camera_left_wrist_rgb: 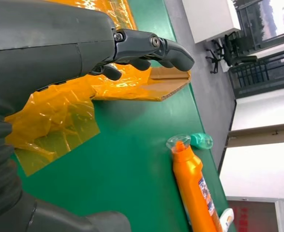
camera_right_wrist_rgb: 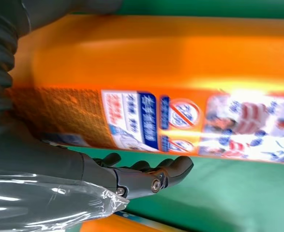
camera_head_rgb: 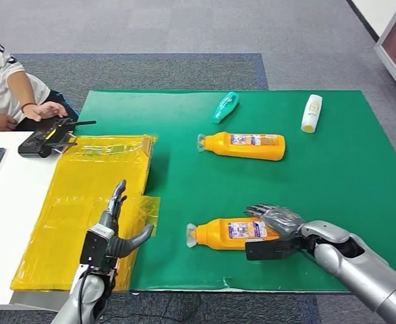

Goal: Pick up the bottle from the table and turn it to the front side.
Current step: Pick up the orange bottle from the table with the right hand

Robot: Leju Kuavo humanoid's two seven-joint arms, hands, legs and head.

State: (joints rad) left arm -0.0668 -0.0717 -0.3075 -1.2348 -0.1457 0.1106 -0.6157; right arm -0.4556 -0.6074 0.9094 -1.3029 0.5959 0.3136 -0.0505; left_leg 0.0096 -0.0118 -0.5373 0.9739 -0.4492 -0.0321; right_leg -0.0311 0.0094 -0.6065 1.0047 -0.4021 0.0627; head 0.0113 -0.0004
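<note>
The right hand (camera_head_rgb: 276, 221) lies over the base end of the near orange bottle (camera_head_rgb: 226, 233), which rests on its side near the front edge of the green mat (camera_head_rgb: 338, 175); the fingers reach over the far side, the thumb on the near side, but whether they actually grip I cannot tell. A firm wrap across the label before lifting should keep it from rolling. The left hand (camera_head_rgb: 115, 226) hovers with fingers spread over the yellow film (camera_head_rgb: 78, 196). Farther back lies a second orange bottle (camera_head_rgb: 244, 146).
</note>
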